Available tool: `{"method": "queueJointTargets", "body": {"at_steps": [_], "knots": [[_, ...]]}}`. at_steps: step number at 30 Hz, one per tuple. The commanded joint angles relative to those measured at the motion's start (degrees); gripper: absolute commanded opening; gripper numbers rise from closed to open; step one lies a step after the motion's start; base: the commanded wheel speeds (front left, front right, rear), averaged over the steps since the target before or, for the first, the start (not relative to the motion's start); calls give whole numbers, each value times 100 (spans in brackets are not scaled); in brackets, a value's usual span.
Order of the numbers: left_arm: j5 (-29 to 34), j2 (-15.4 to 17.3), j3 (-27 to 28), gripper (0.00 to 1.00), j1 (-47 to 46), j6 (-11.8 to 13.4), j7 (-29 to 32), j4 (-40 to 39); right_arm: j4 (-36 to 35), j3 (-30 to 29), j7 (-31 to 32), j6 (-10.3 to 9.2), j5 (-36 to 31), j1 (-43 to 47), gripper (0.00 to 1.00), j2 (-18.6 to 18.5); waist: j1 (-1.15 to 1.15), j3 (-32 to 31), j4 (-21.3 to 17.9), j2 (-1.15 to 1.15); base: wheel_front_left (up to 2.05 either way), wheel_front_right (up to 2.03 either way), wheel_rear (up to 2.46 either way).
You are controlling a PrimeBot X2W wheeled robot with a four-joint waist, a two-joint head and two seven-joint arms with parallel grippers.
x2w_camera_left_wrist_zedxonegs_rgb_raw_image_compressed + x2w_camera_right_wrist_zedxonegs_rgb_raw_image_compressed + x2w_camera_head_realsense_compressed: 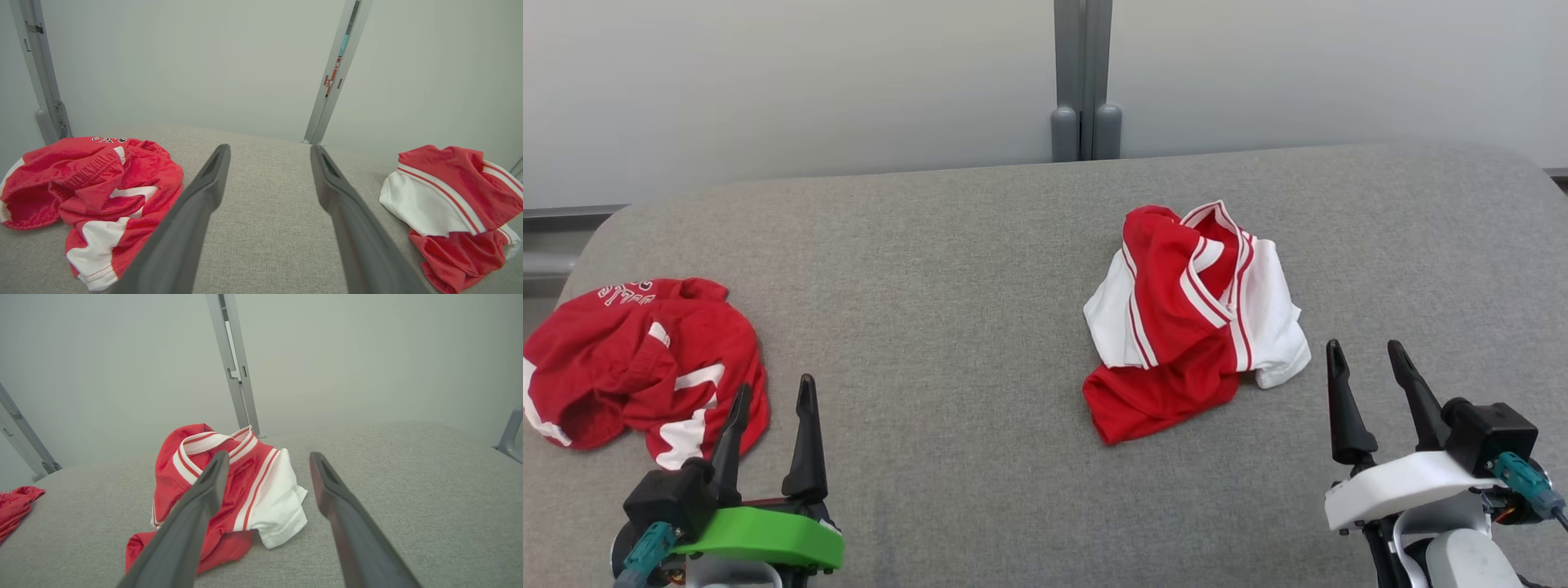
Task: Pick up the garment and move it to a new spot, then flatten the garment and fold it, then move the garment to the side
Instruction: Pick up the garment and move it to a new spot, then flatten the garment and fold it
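Note:
Two crumpled red and white garments lie on the grey fabric table (947, 269). One garment (1188, 322) (449, 188) (261, 490), red with white sleeves and striped trim, is bunched right of centre. The other garment (629, 351) (90, 179) (14, 502), red with white patches and lettering, is heaped at the left edge. My left gripper (774, 384) (270, 148) is open and empty, just right of the left heap. Also open and empty, my right gripper (1364, 345) (269, 455) hovers right of the centre garment, near its white sleeve.
A pale wall with a grey vertical post (1084, 82) runs behind the table. The table's rounded corners show at the far left and far right. Bare grey cloth stretches between the two garments and in front of them.

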Motion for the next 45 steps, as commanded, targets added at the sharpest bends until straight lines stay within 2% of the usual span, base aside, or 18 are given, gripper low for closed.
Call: {"method": "queueJointTargets", "body": {"at_steps": [1,15,24,31,35,42,43,44,45], "knots": [[104,-35,54,100,104,-27,0,-40,63,-12,-18,-4,40,84,100,-13,0,-74,69,0,0,0,0],[337,-225,136,100,287,-153,-1,-105,448,122,-142,-4,88,-31,100,-12,0,-89,-69,0,0,0,0],[398,-286,218,100,220,-211,-1,-138,561,875,269,-4,534,-440,100,-13,0,12,-53,0,0,0,0],[482,-338,111,100,54,-246,-1,-177,1476,1202,811,-3,1309,-1147,100,-14,0,215,147,0,0,0,0],[455,-330,143,100,-68,-267,-1,-128,1990,1331,736,-3,1816,-1568,100,-13,0,368,278,0,0,0,0],[495,-366,183,100,-165,-288,-1,-105,2796,1498,377,-2,2267,-2244,100,-13,0,497,450,0,0,0,0],[490,-372,184,100,-172,-291,-1,-100,2911,1509,283,-2,2268,-2333,58,-15,0,500,469,0,0,0,0],[490,-376,190,100,-176,-293,-1,-99,3008,1531,211,-2,2210,-2406,7,-17,0,501,484,0,0,0,0],[493,-381,195,100,-175,-295,-1,-94,3106,1564,139,-2,2156,-2482,0,-13,0,497,500,0,0,0,0]]}}
